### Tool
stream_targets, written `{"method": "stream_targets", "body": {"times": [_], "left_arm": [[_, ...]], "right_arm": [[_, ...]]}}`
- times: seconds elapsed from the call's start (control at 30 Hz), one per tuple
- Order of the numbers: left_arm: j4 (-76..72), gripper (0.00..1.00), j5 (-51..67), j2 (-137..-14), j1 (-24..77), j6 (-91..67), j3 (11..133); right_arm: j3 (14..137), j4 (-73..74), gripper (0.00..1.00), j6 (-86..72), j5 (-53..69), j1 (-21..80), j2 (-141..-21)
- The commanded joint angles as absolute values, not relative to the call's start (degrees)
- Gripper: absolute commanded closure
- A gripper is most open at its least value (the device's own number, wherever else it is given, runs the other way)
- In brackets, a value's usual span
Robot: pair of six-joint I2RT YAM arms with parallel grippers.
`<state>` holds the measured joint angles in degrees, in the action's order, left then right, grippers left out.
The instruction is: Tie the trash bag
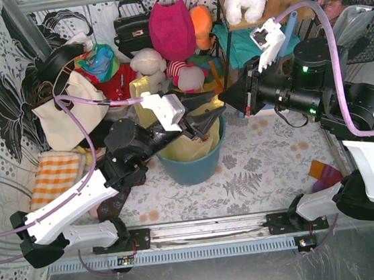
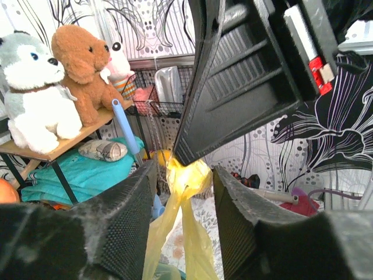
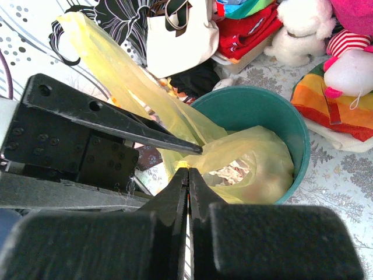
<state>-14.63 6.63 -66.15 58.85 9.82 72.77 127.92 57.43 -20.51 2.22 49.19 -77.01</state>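
Right gripper (image 3: 187, 174) clamps a gathered tail of the trash bag (image 3: 256, 157) above the teal bin (image 3: 294, 125).
Its jaws are pressed together on the yellow plastic. The left gripper (image 2: 183, 173) has its jaws spread around the same strand, apparently clear of it. The bag's body sits inside the bin. A clean knot needs the right to hold the strand taut while the left closes low.
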Motion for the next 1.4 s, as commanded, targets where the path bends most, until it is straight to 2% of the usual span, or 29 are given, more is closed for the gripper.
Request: {"method": "stream_targets", "body": {"times": [0.0, 0.17, 0.37, 0.5, 0.77, 0.9, 0.93, 1.07, 1.1, 1.27, 1.37], "left_arm": [[-17.65, 0.51, 7.78, -66.01, 59.16, 9.18, 75.15], [-16.29, 0.61, 8.78, -65.86, 59.22, 9.21, 75.22], [-14.55, 0.58, 7.26, -66.32, 59.2, 9.68, 74.9], [-13.99, 0.61, 5.99, -66.57, 59.18, 10.04, 74.69], [-13.58, 0.79, 6.19, -67.08, 59.16, 10.53, 75.73], [-12.45, 0.99, 6.45, -67.31, 59.2, 10.79, 76.27], [-12.05, 1.0, 6.58, -67.2, 59.19, 10.73, 76.24], [-12.15, 1.0, 9.84, -65.03, 59.15, 10.27, 73.74], [-12.92, 1.0, 11.23, -64.19, 59.19, 9.86, 72.45], [-14.32, 1.0, 16.97, -60.88, 59.15, 8.52, 67.6], [-13.99, 1.0, 18.7, -59.78, 59.16, 8.11, 66.06]], "right_arm": [[129.55, 56.34, 1.0, -20.65, 2.7, 49.13, -77.17], [129.68, 56.25, 1.0, -20.61, 2.64, 49.09, -77.55], [130.62, 56.16, 1.0, -20.39, 2.81, 49.13, -78.11], [130.66, 56.11, 1.0, -20.42, 2.88, 49.13, -78.22], [130.69, 56.07, 1.0, -20.48, 2.99, 49.13, -78.22], [130.37, 55.55, 1.0, -20.35, 3.43, 49.13, -78.14], [130.39, 55.16, 1.0, -20.31, 3.64, 49.09, -78.18], [131.49, 52.61, 0.73, -20.04, 4.31, 49.13, -78.66], [132.06, 51.83, 0.69, -19.97, 4.71, 49.13, -78.97], [136.45, 48.63, 0.63, -19.35, 8.99, 49.13, -83.14], [141.19, 47.91, 0.55, -18.48, 12.74, 49.13, -87.12]]}}
